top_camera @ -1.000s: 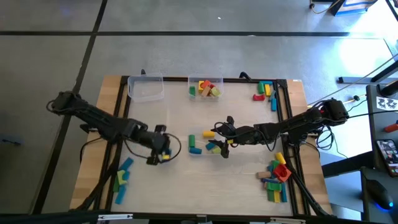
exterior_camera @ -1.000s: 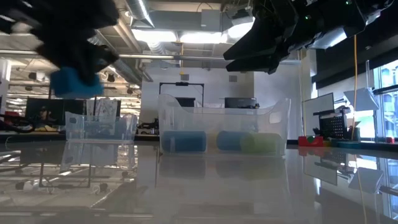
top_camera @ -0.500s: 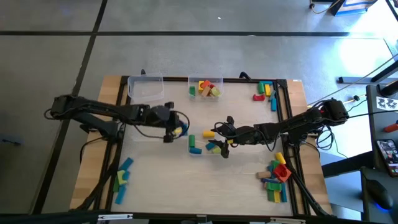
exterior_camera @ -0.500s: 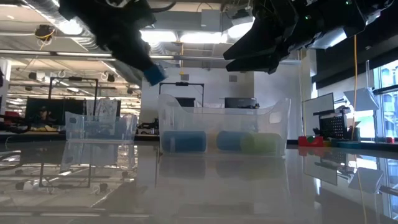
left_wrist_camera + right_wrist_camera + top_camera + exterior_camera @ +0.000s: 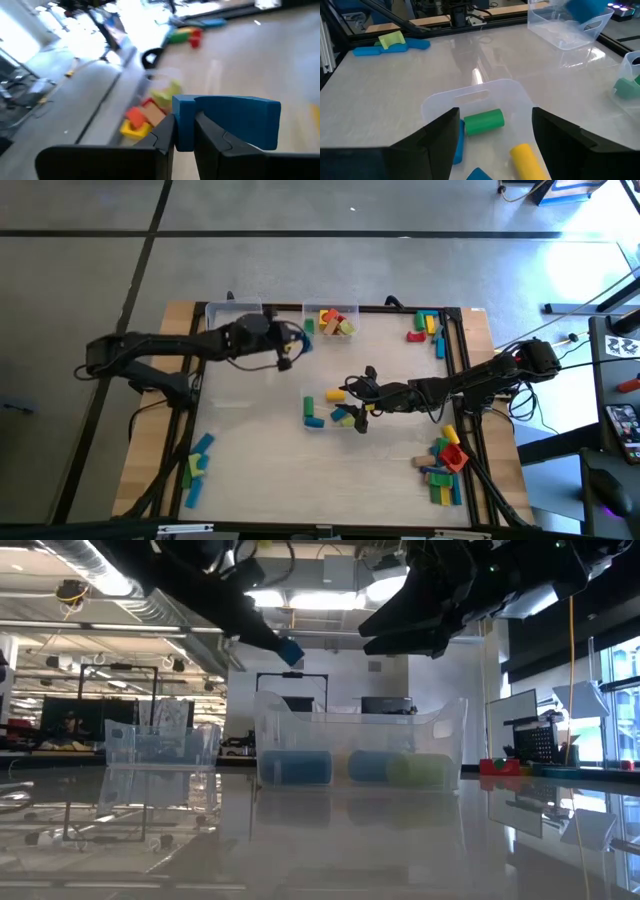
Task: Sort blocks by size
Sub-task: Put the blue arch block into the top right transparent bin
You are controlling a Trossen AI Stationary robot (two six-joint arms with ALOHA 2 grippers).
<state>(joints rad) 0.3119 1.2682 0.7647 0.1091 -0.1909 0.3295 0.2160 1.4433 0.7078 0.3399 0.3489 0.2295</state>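
Left claw [image 5: 287, 352] pinching blue block [image 5: 227, 121], long axis crosswise; far middle tub [image 5: 352, 313] just at two o'clock. Right claw [image 5: 352, 398] spread, waiting.

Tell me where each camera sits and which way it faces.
High: overhead, straight down on table, both arms.
Low: tabletop height, level across; arms overhead.
Left wrist: behind left claw, shut on blue block.
Right wrist: behind open right claw, above middle tub.
Shared: high and low both show the blue block.
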